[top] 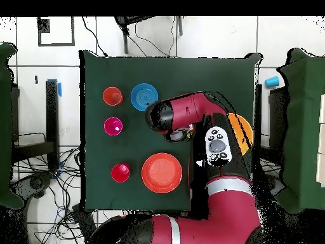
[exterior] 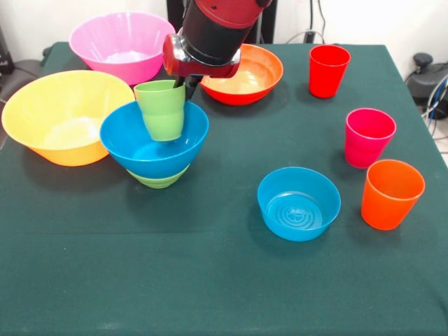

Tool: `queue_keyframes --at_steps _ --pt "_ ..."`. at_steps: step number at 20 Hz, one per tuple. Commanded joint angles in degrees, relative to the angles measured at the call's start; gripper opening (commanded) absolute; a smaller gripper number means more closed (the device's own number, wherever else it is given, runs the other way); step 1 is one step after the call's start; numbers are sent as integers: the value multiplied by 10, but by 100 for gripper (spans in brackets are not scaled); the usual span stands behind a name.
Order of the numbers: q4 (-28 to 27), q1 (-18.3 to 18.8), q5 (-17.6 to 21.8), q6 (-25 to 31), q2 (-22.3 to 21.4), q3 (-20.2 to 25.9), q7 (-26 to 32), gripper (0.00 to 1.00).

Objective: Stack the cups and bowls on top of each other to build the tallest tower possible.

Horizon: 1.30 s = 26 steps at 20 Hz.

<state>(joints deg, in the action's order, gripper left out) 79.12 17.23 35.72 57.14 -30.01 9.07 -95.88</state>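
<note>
In the front view my gripper (exterior: 183, 85) is shut on the rim of the light green cup (exterior: 161, 109). It holds the cup upright, with the cup's lower half inside the wide blue bowl (exterior: 154, 143). That bowl sits on the small green bowl (exterior: 159, 180). The red cup (exterior: 328, 69), magenta-pink cup (exterior: 368, 136) and orange cup (exterior: 391, 193) stand apart on the right. The small translucent blue bowl (exterior: 299, 203) stands at centre right. In the overhead view the arm (top: 190, 117) hides the cup and both stacked bowls.
The big yellow-orange bowl (exterior: 64, 115) touches the blue bowl's left side. The big pink bowl (exterior: 121, 45) and the shallow orange-red bowl (exterior: 245, 73) stand at the back. The table is covered with a dark green cloth (exterior: 210, 280). Cables lie beyond the table's edges.
</note>
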Motion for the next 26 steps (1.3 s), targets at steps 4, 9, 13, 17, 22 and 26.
queue_keyframes --at_steps 4,9,13,17,22,26 --pt "-36 -2 58 32 15 51 183 0" --pt "-36 1 65 26 15 52 187 0" --pt "-35 1 63 25 16 54 189 0" --pt "-37 0 63 20 20 54 185 0" --pt "-42 -3 64 32 25 51 186 0" --pt "-41 -4 66 48 26 46 189 0"
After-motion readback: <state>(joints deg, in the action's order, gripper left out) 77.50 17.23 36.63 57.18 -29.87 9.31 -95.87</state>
